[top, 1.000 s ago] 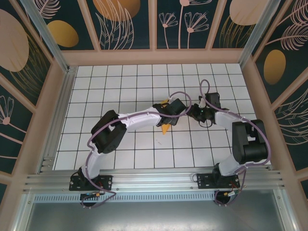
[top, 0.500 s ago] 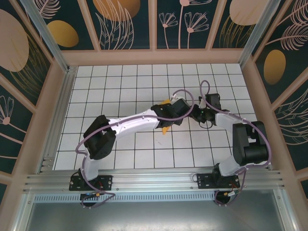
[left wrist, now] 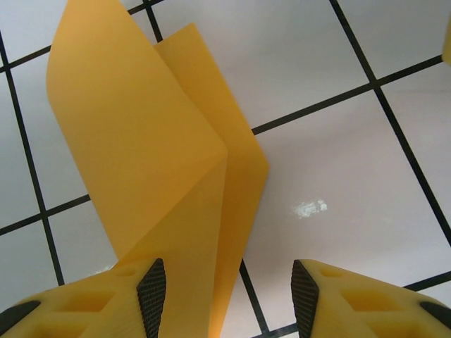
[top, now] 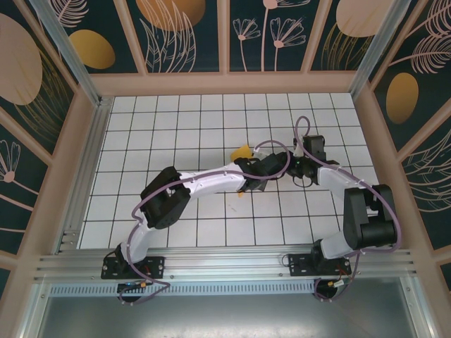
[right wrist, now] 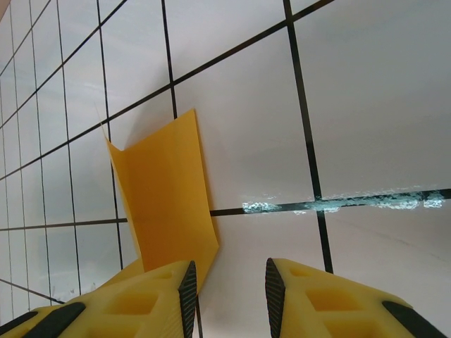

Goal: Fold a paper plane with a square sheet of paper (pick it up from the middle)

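Edges and clearance: the orange sheet of paper [left wrist: 141, 141] lies part-folded near the middle of the worktop [top: 176, 120], with one panel standing up along a sharp crease and a narrower flap beneath it. From overhead, an orange corner [top: 244, 151] shows just beyond the left arm's wrist. Both arms meet at this spot, and bare tile runs along the far rows and the left side.

Left gripper [left wrist: 227, 296]: the fingers [left wrist: 151, 292] stand well apart. The sheet's lower end runs into the gap against one pad, while the other pad is clear of it, so nothing is clamped.

Right gripper [right wrist: 227, 289]: the fingers [right wrist: 275, 289] stand moderately apart with white tile showing between them. The sheet [right wrist: 162, 190] rises just beside one pad and is not pinched.

Surface: glossy white tiles with black grid lines, and a bright glint [left wrist: 310, 208] on one tile.

Surroundings: a wooden frame holds dark panels [top: 183, 35] painted with leaves and flowers. An aluminium rail [top: 225, 264] carries the arm bases.
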You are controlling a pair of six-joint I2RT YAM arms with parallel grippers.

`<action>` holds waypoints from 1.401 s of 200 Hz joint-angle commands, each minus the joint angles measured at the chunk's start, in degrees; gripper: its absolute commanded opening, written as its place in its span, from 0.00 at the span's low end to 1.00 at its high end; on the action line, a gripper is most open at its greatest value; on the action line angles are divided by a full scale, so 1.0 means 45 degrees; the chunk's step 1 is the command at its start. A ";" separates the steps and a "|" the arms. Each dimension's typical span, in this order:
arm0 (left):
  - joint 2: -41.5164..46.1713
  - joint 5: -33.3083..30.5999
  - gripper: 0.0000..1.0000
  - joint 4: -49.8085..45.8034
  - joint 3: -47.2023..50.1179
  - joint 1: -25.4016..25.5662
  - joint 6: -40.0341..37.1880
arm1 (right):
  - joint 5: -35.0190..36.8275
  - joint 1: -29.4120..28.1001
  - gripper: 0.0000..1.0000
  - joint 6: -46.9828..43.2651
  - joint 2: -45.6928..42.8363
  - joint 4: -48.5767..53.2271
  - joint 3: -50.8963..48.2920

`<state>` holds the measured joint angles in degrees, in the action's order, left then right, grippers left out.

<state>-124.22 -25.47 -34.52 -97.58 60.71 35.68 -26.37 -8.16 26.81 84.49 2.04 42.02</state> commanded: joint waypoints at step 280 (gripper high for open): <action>0.2083 0.5582 0.14 0.7811 0.5488 -0.2032 0.1299 | -0.0649 -0.0573 0.35 -0.0274 0.0494 0.0474 0.0029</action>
<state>-118.08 -11.27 -11.29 -77.06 53.04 37.74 -27.55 -9.32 26.81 85.12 3.49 41.78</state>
